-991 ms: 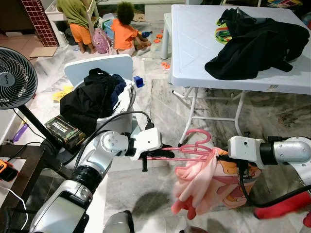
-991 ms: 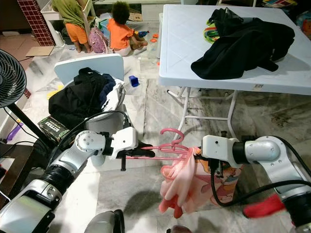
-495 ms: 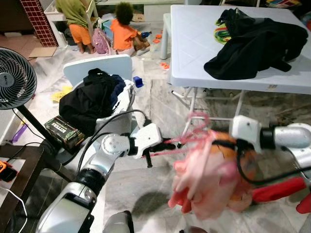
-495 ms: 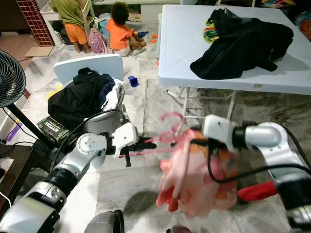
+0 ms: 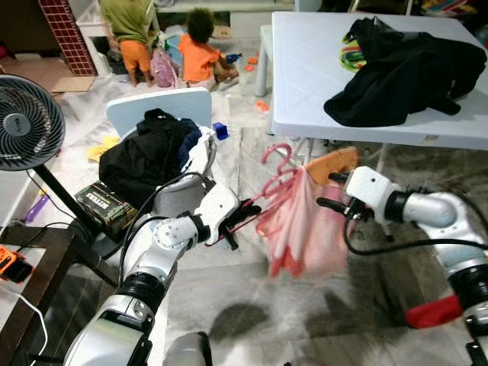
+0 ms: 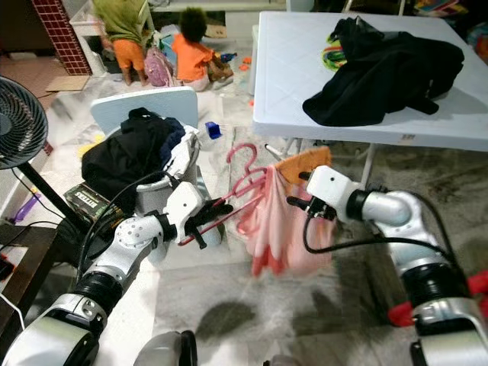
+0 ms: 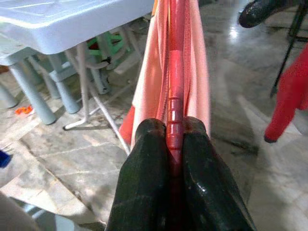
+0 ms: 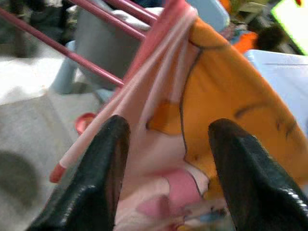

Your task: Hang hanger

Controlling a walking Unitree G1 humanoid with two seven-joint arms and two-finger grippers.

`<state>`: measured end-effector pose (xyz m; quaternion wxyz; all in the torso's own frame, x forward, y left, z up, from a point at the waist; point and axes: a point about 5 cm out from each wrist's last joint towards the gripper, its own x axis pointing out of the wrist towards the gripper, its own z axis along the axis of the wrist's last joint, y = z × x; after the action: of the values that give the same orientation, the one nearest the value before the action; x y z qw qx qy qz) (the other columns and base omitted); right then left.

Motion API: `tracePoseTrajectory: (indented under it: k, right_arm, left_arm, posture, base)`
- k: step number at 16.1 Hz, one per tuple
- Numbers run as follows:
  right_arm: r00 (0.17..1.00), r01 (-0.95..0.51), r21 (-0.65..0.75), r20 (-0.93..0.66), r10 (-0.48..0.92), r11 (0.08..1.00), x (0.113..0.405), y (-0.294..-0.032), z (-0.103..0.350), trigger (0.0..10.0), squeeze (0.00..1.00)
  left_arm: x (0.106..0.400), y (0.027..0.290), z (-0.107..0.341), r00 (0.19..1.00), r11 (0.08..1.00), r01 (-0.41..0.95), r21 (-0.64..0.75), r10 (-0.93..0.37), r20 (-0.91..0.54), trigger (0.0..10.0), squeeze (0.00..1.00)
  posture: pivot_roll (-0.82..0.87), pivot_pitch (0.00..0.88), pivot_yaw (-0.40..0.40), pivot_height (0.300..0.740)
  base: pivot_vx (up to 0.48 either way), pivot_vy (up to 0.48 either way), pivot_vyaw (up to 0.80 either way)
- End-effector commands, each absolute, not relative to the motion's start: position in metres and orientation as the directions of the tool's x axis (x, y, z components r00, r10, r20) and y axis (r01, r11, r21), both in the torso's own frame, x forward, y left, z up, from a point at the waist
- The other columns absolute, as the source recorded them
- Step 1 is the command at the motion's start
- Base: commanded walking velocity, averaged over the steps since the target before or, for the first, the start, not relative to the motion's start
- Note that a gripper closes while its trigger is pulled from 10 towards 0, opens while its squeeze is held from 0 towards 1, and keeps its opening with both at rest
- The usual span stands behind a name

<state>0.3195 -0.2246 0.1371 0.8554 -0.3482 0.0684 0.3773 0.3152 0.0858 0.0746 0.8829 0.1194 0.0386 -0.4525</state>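
Beside the white surface [image 5: 305,91], my left pincer [image 5: 242,216] pinches the pink hanger [image 5: 267,191] by its end, keeping it level; my right pincer [image 5: 329,191], spread, is beside the pink garment [image 5: 301,229].

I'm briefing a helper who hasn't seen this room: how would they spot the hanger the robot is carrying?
Start at the big white folding table with black clothes on it. Just in front of its near edge, above the marble floor, the left tool is shut on the pink hanger. It is the only hanger carrying a pink and orange garment, and the open right tool is beside that cloth.
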Motion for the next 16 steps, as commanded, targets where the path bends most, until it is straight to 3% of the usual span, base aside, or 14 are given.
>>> tracePoseTrajectory:
  k: [1, 2, 4, 9, 10, 11, 15, 16]
  right_arm:
    - [0.769, -0.628, -0.535, -0.319, 0.553, 0.565, 0.320, -0.229, 0.139, 10.0, 1.00]
    - [0.810, -0.584, -0.476, -0.293, 0.507, 0.658, 0.317, -0.232, 0.132, 10.0, 1.00]
    - [0.847, -0.530, -0.393, -0.290, 0.446, 0.751, 0.305, -0.231, 0.111, 10.0, 1.00]
    - [0.854, -0.481, -0.214, -0.334, 0.400, 0.850, 0.273, -0.205, 0.065, 10.0, 1.00]
    - [0.866, -0.457, -0.197, -0.321, 0.383, 0.868, 0.273, -0.201, 0.064, 10.0, 0.75]
    - [0.877, -0.428, -0.166, -0.314, 0.364, 0.888, 0.273, -0.198, 0.063, 10.0, 0.03]
    - [0.922, -0.328, -0.157, -0.269, 0.279, 0.932, 0.279, -0.187, 0.064, 10.0, 0.00]
    - [0.935, -0.295, -0.160, -0.250, 0.250, 0.942, 0.282, -0.188, 0.066, 0.0, 0.00]
  left_arm:
    - [0.319, 0.083, 0.083, 0.601, 0.576, 0.796, 0.185, -0.787, -0.135, 0.0, 0.00]
    - [0.319, 0.078, 0.085, 0.594, 0.572, 0.801, 0.178, -0.795, -0.120, 0.0, 0.00]
    - [0.318, 0.071, 0.088, 0.572, 0.551, 0.816, 0.176, -0.814, -0.104, 0.0, 0.00]
    - [0.316, 0.059, 0.095, 0.520, 0.503, 0.848, 0.168, -0.851, -0.079, 0.0, 0.00]
    - [0.315, 0.058, 0.096, 0.512, 0.495, 0.853, 0.167, -0.856, -0.076, 0.0, 0.00]
    - [0.314, 0.057, 0.096, 0.504, 0.488, 0.857, 0.165, -0.861, -0.073, 0.0, 0.00]
    - [0.310, 0.054, 0.099, 0.485, 0.471, 0.868, 0.156, -0.872, -0.062, 0.0, 0.00]
    - [0.309, 0.054, 0.098, 0.483, 0.470, 0.869, 0.152, -0.874, -0.060, 0.0, 0.00]
  posture:
    - [-0.08, 0.000, 0.042, 0.740]
    - [-0.09, 0.000, 0.049, 0.740]
    - [-0.09, 0.000, 0.058, 0.740]
    - [-0.09, 0.000, 0.089, 0.740]
    - [-0.09, 0.000, 0.099, 0.740]
    - [-0.09, 0.000, 0.102, 0.740]
    - [-0.09, 0.000, 0.099, 0.740]
    - [-0.09, 0.000, 0.099, 0.740]
  base:
    - [0.000, 0.000, 0.00]
    - [0.000, 0.000, 0.00]
    - [0.000, 0.000, 0.00]
    - [0.000, 0.000, 0.00]
    - [0.000, 0.000, 0.00]
    - [0.000, 0.000, 0.00]
    - [0.000, 0.000, 0.00]
    - [0.000, 0.000, 0.00]
